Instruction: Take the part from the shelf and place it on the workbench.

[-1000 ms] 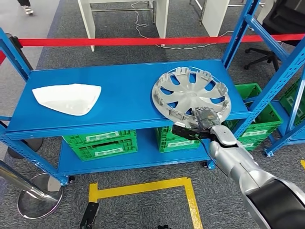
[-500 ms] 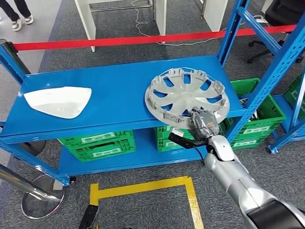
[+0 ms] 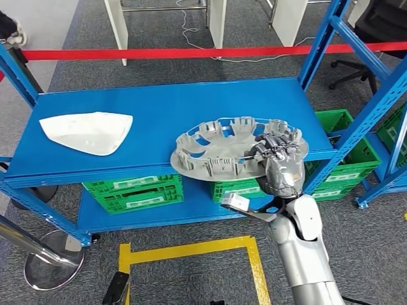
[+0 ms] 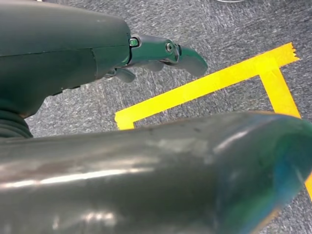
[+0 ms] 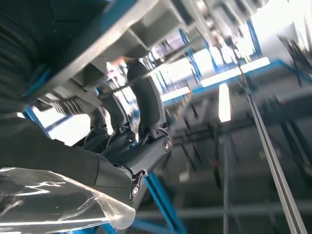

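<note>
A silver wheel cover (image 3: 226, 150) is seen at the near right part of the blue shelf's top deck (image 3: 158, 114), tilted so that its ribbed, clipped inner side faces up and towards the far side; its near edge projects past the front lip of the deck, and whether its far edge touches the deck cannot be told. The wheel cover is gripped at its right rim by the right robot hand (image 3: 278, 159), whose fingers are closed over the rim from above while the silver forearm rises from the near right. In the right wrist view the dark fingers (image 5: 147, 105) are observed curled against the grey underside of the part, with blue framing blurred behind. A white curved panel (image 3: 86, 132) is recorded lying flat on the left part of the same deck, well apart from the wheel cover. Green crates (image 3: 134, 190) are noted on the lower deck beneath. A red barrier tape (image 3: 144, 53) is stretched across the far side, and a yellow floor marking (image 3: 192, 249) is laid on the grey carpet near the shelf. In the left wrist view the left robot hand (image 4: 162, 53) is seen hanging above the carpet and the yellow marking, with its fingers extended and nothing held; it is judged to be apart.
</note>
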You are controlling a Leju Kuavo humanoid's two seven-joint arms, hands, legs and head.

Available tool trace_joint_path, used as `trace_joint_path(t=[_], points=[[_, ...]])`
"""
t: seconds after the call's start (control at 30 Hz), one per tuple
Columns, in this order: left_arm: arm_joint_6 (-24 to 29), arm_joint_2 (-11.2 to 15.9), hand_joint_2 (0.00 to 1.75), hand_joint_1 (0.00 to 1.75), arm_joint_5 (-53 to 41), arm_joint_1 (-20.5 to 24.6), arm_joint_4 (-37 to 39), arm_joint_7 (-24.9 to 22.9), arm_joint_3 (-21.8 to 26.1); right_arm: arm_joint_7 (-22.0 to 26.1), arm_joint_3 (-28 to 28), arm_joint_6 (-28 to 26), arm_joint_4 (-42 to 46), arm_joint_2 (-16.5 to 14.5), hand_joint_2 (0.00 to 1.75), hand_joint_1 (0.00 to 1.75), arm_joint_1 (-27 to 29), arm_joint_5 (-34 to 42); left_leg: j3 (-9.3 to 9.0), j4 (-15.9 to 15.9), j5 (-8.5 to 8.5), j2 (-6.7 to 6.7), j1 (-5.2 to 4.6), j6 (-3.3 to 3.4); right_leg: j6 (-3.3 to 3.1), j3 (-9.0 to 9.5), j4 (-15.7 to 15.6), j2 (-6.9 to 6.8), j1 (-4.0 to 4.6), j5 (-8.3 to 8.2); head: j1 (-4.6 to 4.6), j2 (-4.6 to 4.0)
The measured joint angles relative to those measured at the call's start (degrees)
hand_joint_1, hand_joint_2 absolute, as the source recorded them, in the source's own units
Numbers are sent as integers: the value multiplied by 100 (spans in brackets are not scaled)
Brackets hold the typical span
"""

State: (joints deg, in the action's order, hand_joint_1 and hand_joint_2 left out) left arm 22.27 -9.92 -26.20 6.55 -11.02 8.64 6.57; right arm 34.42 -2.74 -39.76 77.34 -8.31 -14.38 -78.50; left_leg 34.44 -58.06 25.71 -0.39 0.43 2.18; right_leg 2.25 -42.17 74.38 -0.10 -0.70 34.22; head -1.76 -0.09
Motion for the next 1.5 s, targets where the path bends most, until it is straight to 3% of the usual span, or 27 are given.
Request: trace_joint_path(t=[0.03,0.1,0.17,0.27,0.33,0.43,0.5,0.53,0.57,0.63,0.7,0.83,0.87,0.97,1.0,1.03,1.07,1.13,1.2,1.27,1.3,1.37,1.4,1.47,1.5], points=[[1,1,0,0,-11,-2,0,4,1,141,-96,1,168,-81,175,175,50,32,-4,-4,4,-1,1,-4,1,57,-143,-1,-2,-139,0,0],[1,-2,0,0,-26,2,0,12,1,285,-241,2,438,-216,175,175,86,67,-12,-23,22,-1,2,-32,-10,408,-888,-7,-6,-522,0,0],[1,-1,0,0,-32,7,0,18,1,322,-325,3,619,-311,175,175,102,76,2,-64,46,-3,-20,-88,-42,713,-1467,-3,-1,-684,4,0],[4,8,0,0,-38,0,0,25,1,423,-417,4,875,-408,175,175,209,127,21,-77,46,-2,-30,-173,-129,784,-1570,9,6,-685,6,0],[15,23,0,0,-47,-3,0,28,2,501,-442,4,1137,-477,175,175,272,202,78,-226,172,1,-20,-231,-198,791,-1584,5,-13,-703,18,0],[22,55,0,0,-63,-14,0,30,7,539,-416,3,1521,-570,175,175,352,319,478,-1173,676,5,-4,-302,-262,801,-1591,-1,-19,-701,43,0],[22,72,0,0,-63,-39,0,32,11,545,-386,2,1717,-599,175,175,442,399,699,-1665,804,5,-1,-310,-270,805,-1590,3,-12,-696,43,0],[22,80,0,0,-64,-48,0,36,13,546,-362,2,1803,-611,175,175,483,454,672,-1605,703,5,-2,-299,-271,810,-1590,8,-8,-695,43,0],[22,87,0,0,-66,-52,0,41,14,547,-335,2,1889,-619,175,175,516,519,546,-1332,515,5,-4,-278,-269,818,-1589,13,-5,-693,44,0],[22,98,0,0,-70,-48,0,53,19,550,-253,1,2076,-632,175,175,556,687,183,-553,156,6,-19,-213,-253,829,-1585,18,12,-682,43,0],[23,106,0,0,-72,-44,0,66,23,550,-148,-3,2265,-638,175,175,583,856,-11,-121,65,10,-40,-169,-213,813,-1580,17,27,-678,38,0],[36,111,0,0,-73,-59,0,102,47,550,138,-4,2700,-639,175,175,660,1147,-51,-9,59,19,-34,-79,-98,748,-1498,14,12,-598,29,0],[39,108,0,0,-73,-55,0,118,58,551,219,-4,2820,-639,175,175,666,1203,-63,15,45,24,-19,-48,-75,654,-1302,14,9,-473,20,0],[47,98,0,0,-73,-54,0,163,109,558,410,-4,3109,-637,175,175,715,1315,-69,17,41,32,-11,-15,-28,155,-231,12,-2,15,0,0],[49,97,0,0,-72,-60,0,176,131,559,458,-4,3196,-636,175,175,746,1358,-69,14,42,31,-10,-15,-15,49,-14,12,-5,58,0,0],[45,97,0,0,-72,-65,0,196,150,558,508,-4,3291,-635,175,175,771,1414,-69,8,45,29,-9,-17,-7,46,-14,10,-10,-10,-2,0],[31,97,0,0,-71,-70,0,225,163,558,561,-4,3399,-632,175,175,787,1480,-72,-1,51,25,-6,-25,-4,158,-243,8,-16,-175,-2,0],[-13,99,87,0,-70,-81,0,322,181,558,675,-4,3626,-619,175,171,799,1607,-68,-40,81,14,-13,-70,-1,556,-1029,1,-26,-512,-5,0],[-49,104,175,0,-61,-99,0,449,208,559,778,-5,3826,-594,175,158,839,1708,-49,-84,105,8,-34,-133,-40,802,-1483,10,-23,-610,-3,0],[-66,108,175,0,-44,-125,0,577,256,557,854,-6,3968,-562,175,134,920,1782,-42,-94,102,10,-37,-181,-111,826,-1512,29,-8,-594,2,0],[-73,109,175,0,-35,-138,0,642,280,554,882,-7,4031,-548,175,133,967,1802,-42,-105,117,12,-30,-204,-142,829,-1518,29,-11,-600,2,0],[-83,112,175,0,-15,-157,0,755,314,557,940,-7,4152,-527,175,147,1065,1814,41,-324,290,15,-18,-256,-211,843,-1532,18,-26,-608,15,0],[-89,113,175,0,-8,-167,0,800,327,558,971,-7,4213,-518,175,157,1122,1817,159,-605,460,16,-13,-281,-235,849,-1534,10,-32,-608,21,0],[-96,113,175,0,7,-192,0,859,358,560,1032,-7,4321,-497,175,156,1238,1829,480,-1352,808,18,-8,-307,-261,851,-1533,5,-24,-601,29,0],[-98,113,175,0,13,-208,0,876,379,560,1055,-7,4371,-487,175,155,1294,1833,595,-1615,882,18,-7,-306,-265,854,-1532,9,-18,-598,29,0]])
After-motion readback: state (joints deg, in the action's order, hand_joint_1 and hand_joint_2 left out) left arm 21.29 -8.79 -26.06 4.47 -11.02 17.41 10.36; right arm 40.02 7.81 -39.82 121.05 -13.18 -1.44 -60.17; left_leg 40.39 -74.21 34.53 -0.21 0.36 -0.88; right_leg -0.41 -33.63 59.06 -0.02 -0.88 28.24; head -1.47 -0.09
